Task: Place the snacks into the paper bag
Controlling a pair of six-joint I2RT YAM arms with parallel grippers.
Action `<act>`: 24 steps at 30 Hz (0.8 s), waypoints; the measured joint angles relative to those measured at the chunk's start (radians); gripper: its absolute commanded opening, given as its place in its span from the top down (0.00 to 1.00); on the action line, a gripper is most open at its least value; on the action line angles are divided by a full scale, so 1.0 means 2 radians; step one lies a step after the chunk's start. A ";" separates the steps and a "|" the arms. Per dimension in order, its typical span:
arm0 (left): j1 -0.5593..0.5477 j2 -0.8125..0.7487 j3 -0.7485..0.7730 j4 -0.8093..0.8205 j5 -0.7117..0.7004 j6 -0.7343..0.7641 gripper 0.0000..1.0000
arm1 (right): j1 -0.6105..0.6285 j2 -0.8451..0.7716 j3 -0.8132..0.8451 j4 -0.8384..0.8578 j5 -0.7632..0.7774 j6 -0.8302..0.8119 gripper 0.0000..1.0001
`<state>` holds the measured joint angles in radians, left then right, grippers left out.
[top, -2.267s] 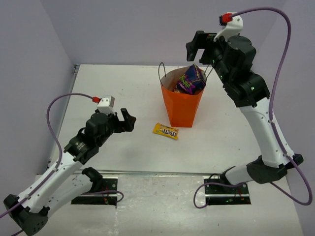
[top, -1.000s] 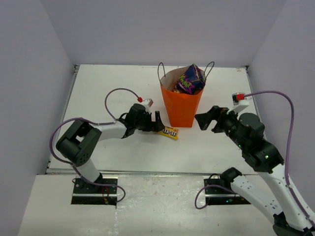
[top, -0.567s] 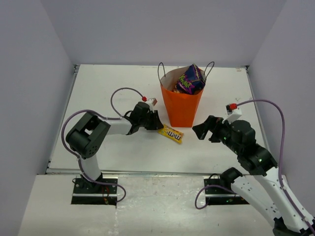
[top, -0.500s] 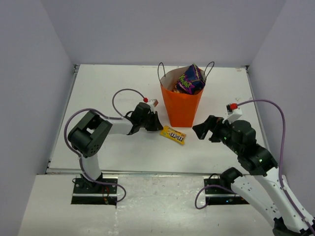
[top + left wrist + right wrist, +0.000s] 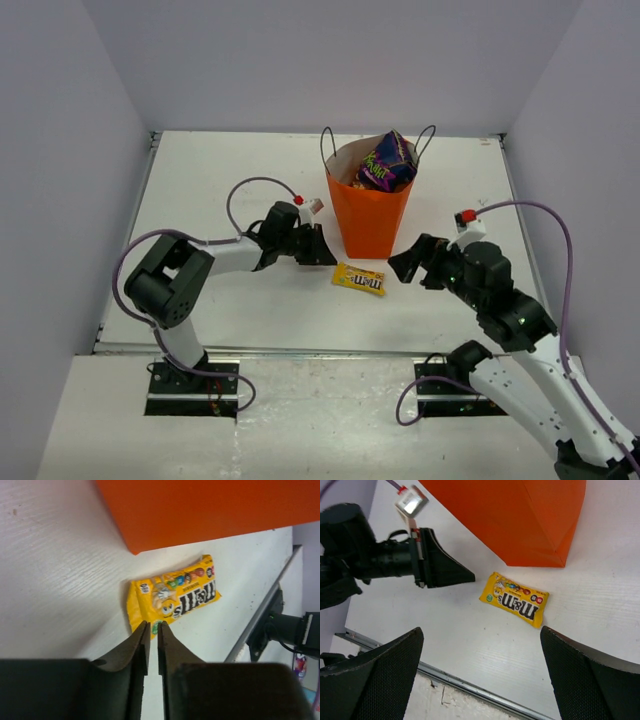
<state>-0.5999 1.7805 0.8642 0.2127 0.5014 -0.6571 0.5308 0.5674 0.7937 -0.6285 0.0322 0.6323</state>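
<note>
right gripper [image 5: 412, 262] sits near-right of the bag [image 5: 370, 215], low, pointed at the ground in front of the bag. fingers [image 5: 375, 670] spread wide, nothing between them but table [image 5: 230, 180].

yellow pack [image 5: 358, 279] lies flat on the table just in front of the bag's base, a bit left of the base's centre, not touching it. print side up. nothing holds it.

left gripper [image 5: 322, 252] is left of the bag's base, low over the table, tips aimed at the pack. fingers [image 5: 140, 645] pinched to a thin slit, empty. in the left wrist view the tips line up with the pack's near edge; the right wrist view shows a gap between tips and pack, so no grip.

bag stands upright mid-table, open top, black cord handles [image 5: 327, 150] up on both sides. purple bag [image 5: 388, 160] sticks out of the top on the bag's right side, tilted. more packets sit below it inside the bag, too hidden to tell which.
</note>
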 measured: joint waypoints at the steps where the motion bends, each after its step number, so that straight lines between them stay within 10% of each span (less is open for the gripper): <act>1: 0.002 -0.008 0.001 -0.003 0.007 -0.001 0.70 | 0.000 0.005 -0.005 0.002 0.000 0.004 0.01; 9: 0.006 -0.028 0.002 -0.029 0.020 0.003 0.32 | 0.000 0.098 -0.108 0.041 -0.007 0.054 0.01; 11: 0.008 -0.048 0.001 -0.042 0.015 0.006 0.02 | -0.001 0.111 -0.132 0.053 -0.011 0.068 0.01; 24: 0.019 -0.356 -0.020 -0.123 -0.101 0.053 0.00 | -0.001 0.167 -0.202 0.198 -0.012 0.120 0.04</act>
<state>-0.5629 1.0683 0.8242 -0.0334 0.2996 -0.5514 0.5289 0.9024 0.3893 -0.2317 0.0074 0.8719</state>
